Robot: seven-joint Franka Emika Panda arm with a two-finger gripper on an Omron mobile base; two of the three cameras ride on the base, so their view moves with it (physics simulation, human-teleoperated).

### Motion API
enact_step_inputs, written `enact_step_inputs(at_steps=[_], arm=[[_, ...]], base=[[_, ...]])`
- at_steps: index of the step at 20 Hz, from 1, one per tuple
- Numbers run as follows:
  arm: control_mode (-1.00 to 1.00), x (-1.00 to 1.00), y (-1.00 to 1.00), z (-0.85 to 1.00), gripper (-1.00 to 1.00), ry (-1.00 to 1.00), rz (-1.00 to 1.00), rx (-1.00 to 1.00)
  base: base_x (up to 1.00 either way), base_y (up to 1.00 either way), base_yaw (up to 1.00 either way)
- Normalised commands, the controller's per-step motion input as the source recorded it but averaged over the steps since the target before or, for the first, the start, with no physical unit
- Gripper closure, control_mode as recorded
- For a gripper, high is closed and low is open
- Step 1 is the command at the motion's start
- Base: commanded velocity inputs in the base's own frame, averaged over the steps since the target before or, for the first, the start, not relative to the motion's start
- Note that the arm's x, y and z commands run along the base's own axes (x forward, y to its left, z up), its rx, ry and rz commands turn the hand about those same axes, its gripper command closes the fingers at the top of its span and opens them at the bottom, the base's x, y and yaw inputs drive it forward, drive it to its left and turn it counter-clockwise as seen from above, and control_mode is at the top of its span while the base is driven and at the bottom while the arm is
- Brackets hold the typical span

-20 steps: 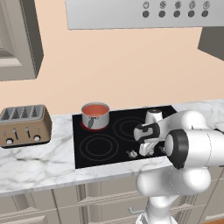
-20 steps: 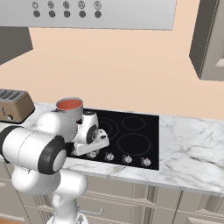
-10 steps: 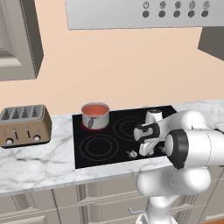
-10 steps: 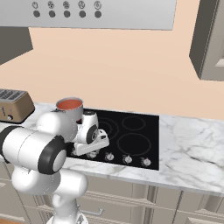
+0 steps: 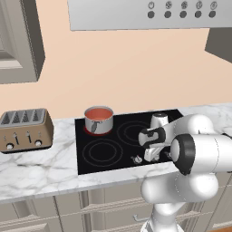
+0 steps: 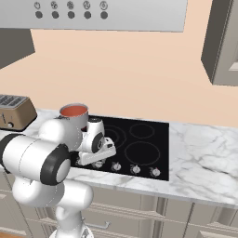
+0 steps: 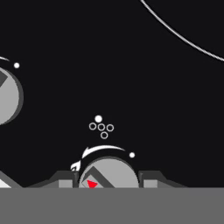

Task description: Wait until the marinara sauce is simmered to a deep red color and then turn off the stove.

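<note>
Hand view: tool (image 7: 108,181) clamped on stove (image 7: 131,78) knob (image 7: 109,175), between its fingertips.

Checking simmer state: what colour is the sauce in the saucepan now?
The marinara sauce is orange-red, not yet deep red; clearest in the left base view.

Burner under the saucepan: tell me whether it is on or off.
On. A red glow rings the base of the saucepan on the stove, seen in the left base view.
</note>
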Motion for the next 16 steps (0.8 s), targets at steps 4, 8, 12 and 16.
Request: enact_step_inputs(at_steps=[4,8,12,16], arm=[[-1.00,0.00,0.00,0.00,1.00,0.00,0.00,0.00],[-1.00,0.00,0.00,0.00,1.00,0.00,0.00,0.00],[-1.00,0.00,0.00,0.00,1.00,0.00,0.00,0.00],[-1.00,0.00,0.00,0.00,1.00,0.00,0.00,0.00]], base=[[0.00,0.00,0.00],[0.00,0.00,0.00],[0.00,0.00,0.00],[0.00,0.00,0.00]])
